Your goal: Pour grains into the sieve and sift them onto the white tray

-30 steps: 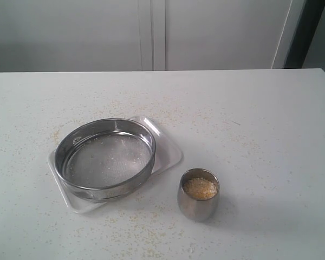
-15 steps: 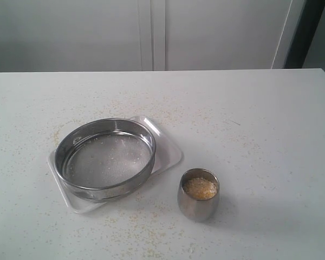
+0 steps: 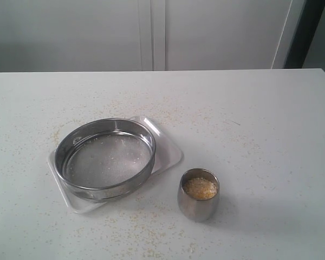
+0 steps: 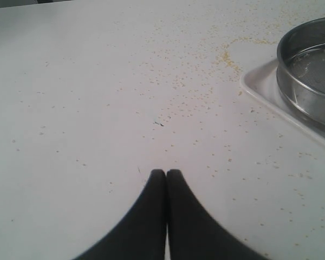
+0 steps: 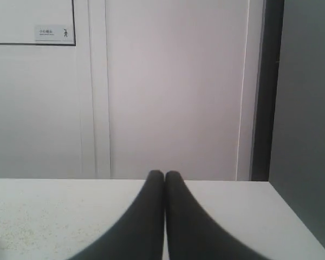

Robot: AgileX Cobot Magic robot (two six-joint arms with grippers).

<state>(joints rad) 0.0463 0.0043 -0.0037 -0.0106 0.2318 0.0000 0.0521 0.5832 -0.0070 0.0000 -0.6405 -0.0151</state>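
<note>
Left gripper (image 4: 166,172): dark fingers pressed together, nothing between them. It hangs over bare tabletop (image 4: 86,108), with the sieve and tray corner off to one side, apart.
Right gripper (image 5: 164,173): also closed tight and empty, facing the cabinet doors (image 5: 173,86) beyond the table's end. Neither gripper appears in the exterior view.

Steel cup (image 3: 199,201): nearest item, small and rounded, upright, just beside the tray's right corner but apart from it.
Grains (image 3: 200,188): inside the cup, filled close to the rim; fine yellow granules with paler flecks.
Risk: the cup wall is smooth and curved and the fill is high, so an off-centre pinch or a quick tilt would likely spill grains short of the sieve.

Sieve (image 3: 108,160): wide, shallow, shiny steel rim and fine mesh bearing only a few specks; it rests on the white tray (image 3: 168,147).
Risk: the sieve covers nearly the whole tray, so a hard shake could send siftings past the low rim.

Crumbs (image 3: 135,227): sparse scatter around both.
</note>
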